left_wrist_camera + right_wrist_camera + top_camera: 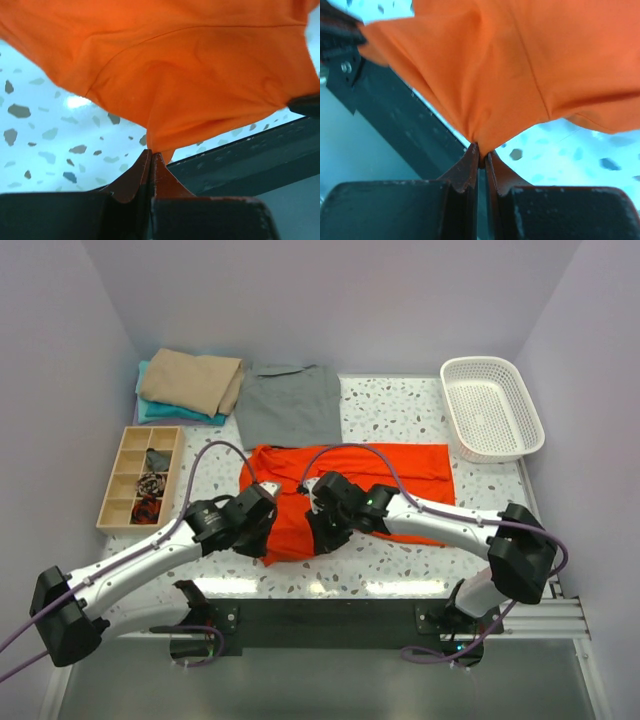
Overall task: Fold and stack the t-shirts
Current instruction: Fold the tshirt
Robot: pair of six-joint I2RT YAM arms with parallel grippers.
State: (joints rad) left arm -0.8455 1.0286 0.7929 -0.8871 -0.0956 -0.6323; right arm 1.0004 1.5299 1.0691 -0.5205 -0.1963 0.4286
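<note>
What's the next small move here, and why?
Probably open both tools to release the cloth and lay the fold: left tool and right tool each pinch lifted cloth of the orange shirt, whose rest lies spread on the table.

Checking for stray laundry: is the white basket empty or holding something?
Empty: the top view shows only bare mesh inside the white basket, no cloth.
</note>
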